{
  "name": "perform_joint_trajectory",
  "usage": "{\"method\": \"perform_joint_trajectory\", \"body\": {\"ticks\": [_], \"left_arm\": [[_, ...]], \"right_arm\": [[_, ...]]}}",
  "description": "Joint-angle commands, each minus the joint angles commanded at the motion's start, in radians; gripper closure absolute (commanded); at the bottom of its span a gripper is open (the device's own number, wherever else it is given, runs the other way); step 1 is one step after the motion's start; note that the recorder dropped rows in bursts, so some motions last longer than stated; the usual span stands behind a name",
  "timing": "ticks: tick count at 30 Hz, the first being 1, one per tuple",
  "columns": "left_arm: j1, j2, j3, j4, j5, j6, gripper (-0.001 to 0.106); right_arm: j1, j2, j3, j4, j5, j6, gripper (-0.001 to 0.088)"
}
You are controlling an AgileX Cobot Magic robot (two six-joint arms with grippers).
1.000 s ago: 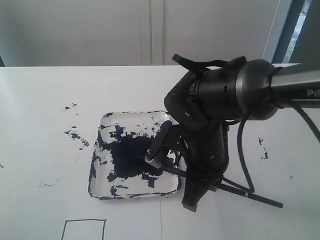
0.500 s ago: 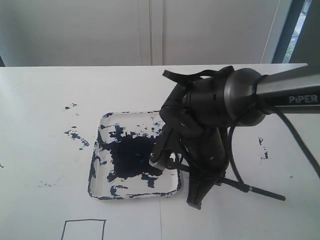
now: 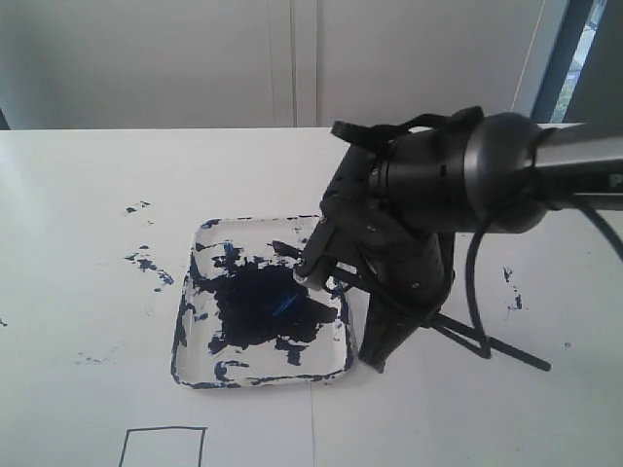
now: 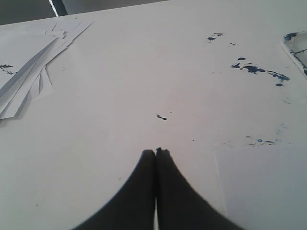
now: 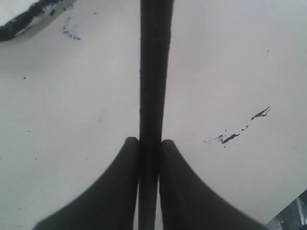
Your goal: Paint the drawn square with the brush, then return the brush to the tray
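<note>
brush (image 3: 506,352) shifted, paint-flecked white table (image 3: 78,321), pale wall (image 3: 146,58)

High exterior, 2 low wrist views share tray (image 3: 179,336).

Readable text, labels, brands, numbers, signs: none in any of the three views. Grey tube of the right arm (image 3: 574,161), exterior view: surface too blurred for any lettering to be made out. On the tray (image 3: 185,336), the table (image 3: 78,243) and the sheets of paper (image 4: 29,57): only paint and a black square outline, nothing written.
</note>
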Motion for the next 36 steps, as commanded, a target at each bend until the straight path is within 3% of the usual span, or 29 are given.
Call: {"method": "perform_joint_trajectory", "body": {"ticks": [6, 11, 24, 29, 34, 36], "left_arm": [[0.000, 0.000, 0.000, 0.000, 0.000, 0.000, 0.105], [0.000, 0.000, 0.000, 0.000, 0.000, 0.000, 0.105], [0.000, 0.000, 0.000, 0.000, 0.000, 0.000, 0.105], [0.000, 0.000, 0.000, 0.085, -0.038, 0.107, 0.105], [0.000, 0.000, 0.000, -0.049, -0.194, -0.070, 0.105], [0.000, 0.000, 0.000, -0.138, -0.273, -0.213, 0.105]], "right_arm": [[0.101, -0.057, 0.000, 0.029, -0.015, 0.003, 0.0868], [0.151, -0.057, 0.000, 0.071, -0.015, 0.003, 0.0868], [0.162, -0.057, 0.000, 0.112, -0.032, 0.011, 0.0868], [0.162, -0.057, 0.000, 0.116, -0.036, 0.011, 0.0868], [0.162, -0.057, 0.000, 0.120, -0.067, 0.011, 0.0868], [0.162, -0.057, 0.000, 0.120, -0.080, 0.011, 0.0868]]}}
